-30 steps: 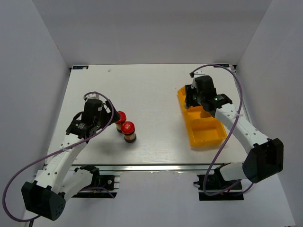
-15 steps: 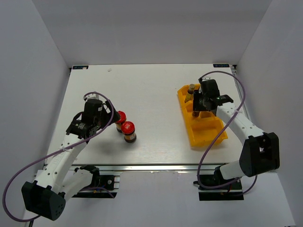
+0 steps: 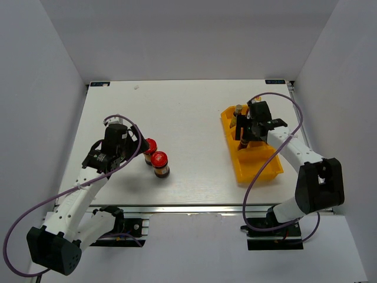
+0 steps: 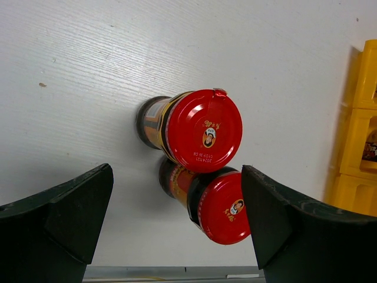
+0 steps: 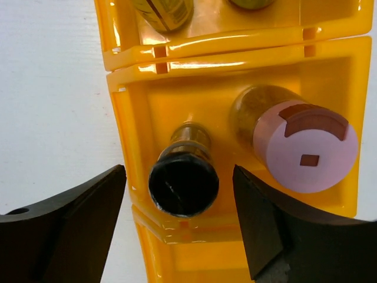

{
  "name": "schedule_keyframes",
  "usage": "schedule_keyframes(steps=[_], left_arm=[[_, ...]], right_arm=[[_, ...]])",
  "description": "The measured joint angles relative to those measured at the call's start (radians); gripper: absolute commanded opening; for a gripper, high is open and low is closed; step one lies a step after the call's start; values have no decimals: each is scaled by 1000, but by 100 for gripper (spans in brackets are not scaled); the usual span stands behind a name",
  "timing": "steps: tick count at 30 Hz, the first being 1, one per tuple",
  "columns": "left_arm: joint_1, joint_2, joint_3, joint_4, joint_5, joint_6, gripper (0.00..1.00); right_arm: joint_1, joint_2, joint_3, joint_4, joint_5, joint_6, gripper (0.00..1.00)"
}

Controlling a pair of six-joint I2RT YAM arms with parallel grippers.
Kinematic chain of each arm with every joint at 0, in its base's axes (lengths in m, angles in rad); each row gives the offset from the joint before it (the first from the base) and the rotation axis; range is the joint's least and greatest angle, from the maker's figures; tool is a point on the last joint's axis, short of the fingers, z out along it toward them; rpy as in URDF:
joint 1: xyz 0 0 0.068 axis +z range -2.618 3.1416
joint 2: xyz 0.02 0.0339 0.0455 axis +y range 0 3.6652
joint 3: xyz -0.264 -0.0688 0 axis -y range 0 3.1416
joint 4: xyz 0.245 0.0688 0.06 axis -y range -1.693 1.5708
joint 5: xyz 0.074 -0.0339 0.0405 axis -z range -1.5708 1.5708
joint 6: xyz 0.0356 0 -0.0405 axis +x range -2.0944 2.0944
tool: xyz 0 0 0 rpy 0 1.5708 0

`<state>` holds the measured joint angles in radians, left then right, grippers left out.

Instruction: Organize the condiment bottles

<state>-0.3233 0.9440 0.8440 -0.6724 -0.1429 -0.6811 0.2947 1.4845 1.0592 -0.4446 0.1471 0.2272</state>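
right claw [image 5: 178,177]: jaws now stand apart, one finger on each side of the dark-topped shaker [image 5: 184,184], with a gap showing on both sides. nothing is gripped. a second ago these jaws were about half open and the claw sat over the far end of the tray [image 5: 118,106]. since then it has come to the middle compartment and opened wider. reading: the shaker has just been let go.

shaker: stands upright in the middle compartment, just beside the pink-capped bottle [image 5: 306,153]. whether the two touch cannot be told. two more bottles [image 5: 165,9] sit in the far compartment, cut off by the edge of the wrist view. the near compartment shows no bottle from overhead.

left claw [image 4: 177,171]: fully spread, holding nothing, hanging above the two red-lidded jars [image 4: 203,130]. it has not moved over the last second.

jars: both on the table [image 3: 194,118], well apart from the tray, pressed close together, lids up.

meaning for the task: four containers appear housed and two remain outside. likely next step: lift the right claw straight up so its fingers clear the shaker and the pink cap, then move the jars. caution: the jars stand so close that closing on one may nudge the other.
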Motion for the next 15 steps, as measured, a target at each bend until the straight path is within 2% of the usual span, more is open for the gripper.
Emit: schedule_keyframes(steps=[3, 9, 12, 15], left_arm=[[0, 0, 0, 0, 0, 0, 98], [0, 0, 0, 0, 0, 0, 98], [0, 0, 0, 0, -1, 0, 98], [0, 0, 0, 0, -8, -2, 98]], right_arm=[[0, -27, 0, -1, -20, -3, 89], [23, -158, 0, 9, -126, -29, 90], [103, -232, 2, 39, -182, -64, 89], [241, -253, 21, 66, -252, -123, 89]])
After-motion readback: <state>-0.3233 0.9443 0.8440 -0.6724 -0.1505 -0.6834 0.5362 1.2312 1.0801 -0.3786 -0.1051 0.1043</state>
